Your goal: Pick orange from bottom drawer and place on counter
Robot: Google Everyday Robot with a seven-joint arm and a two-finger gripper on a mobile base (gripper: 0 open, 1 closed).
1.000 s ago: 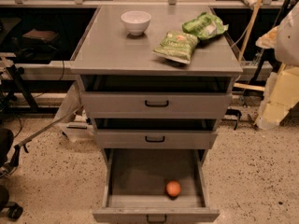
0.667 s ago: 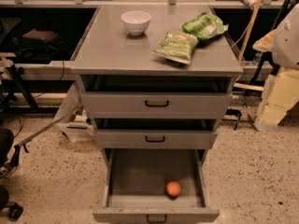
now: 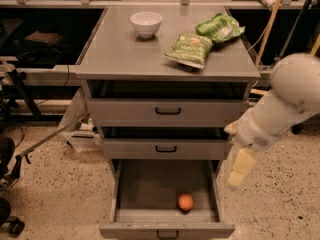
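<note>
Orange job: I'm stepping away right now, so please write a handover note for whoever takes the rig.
The gripper hangs outside the bottom drawer, up and to its right, not touching the orange.
The orange lies front right in that open drawer.
The counter carries a white bowl and two green bags.
Done: drawer open.
Left: reach in, grasp, lift, place on counter.

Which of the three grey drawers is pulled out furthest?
The bottom drawer, the lowest, with the orange in it; the middle drawer and top drawer are only partly open. The gripper hangs by the bottom drawer's right edge.
</note>
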